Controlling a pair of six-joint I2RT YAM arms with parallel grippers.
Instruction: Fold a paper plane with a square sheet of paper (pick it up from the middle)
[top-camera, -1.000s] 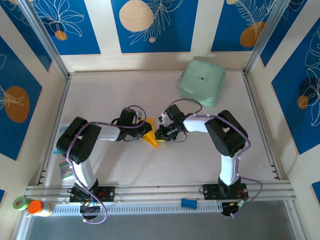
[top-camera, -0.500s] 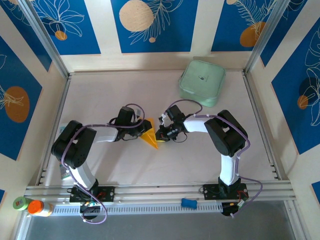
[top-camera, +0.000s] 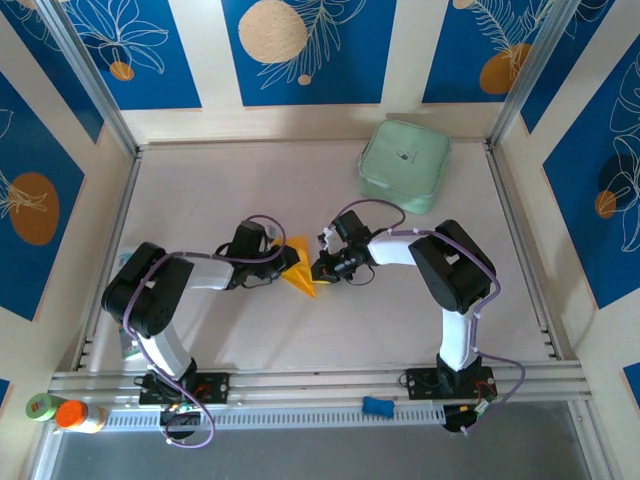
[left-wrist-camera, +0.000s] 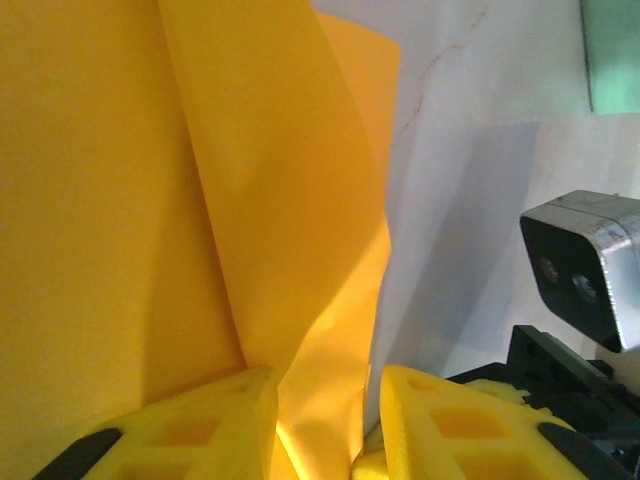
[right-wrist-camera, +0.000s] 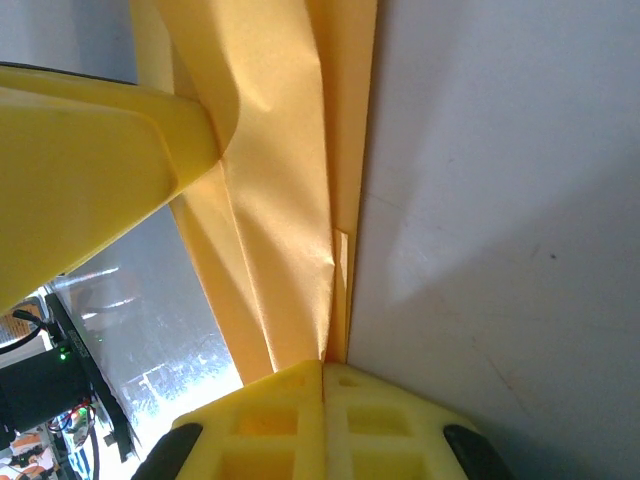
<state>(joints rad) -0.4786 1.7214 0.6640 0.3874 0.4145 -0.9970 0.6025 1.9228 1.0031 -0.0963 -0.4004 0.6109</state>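
The right gripper (right-wrist-camera: 322, 375) is pressing its two yellow fingers fully together, and the edge of the folded paper (right-wrist-camera: 285, 200) is going into the seam between them, so it is holding the paper. In the overhead view this gripper (top-camera: 318, 268) is lying low over the table (top-camera: 250, 180), pointing to the left.

The left gripper (left-wrist-camera: 325, 400) is standing with its jaws partly apart. A creased flap of the folded paper (left-wrist-camera: 250, 190) is passing through the gap between the fingers, and the pads are not pressing it. From above, the left gripper (top-camera: 285, 268) is pointing to the right, facing the other one, with the paper between them.

The folded paper (top-camera: 302, 275) is sitting near the middle of the table as a small orange-yellow triangle, its point directed toward the near edge. Several creases are running along it in both wrist views.

The mint-green case (top-camera: 404, 165) is resting well apart, at the far right of the table. An orange-capped bottle (top-camera: 75, 415) is lying beside the left arm's base.
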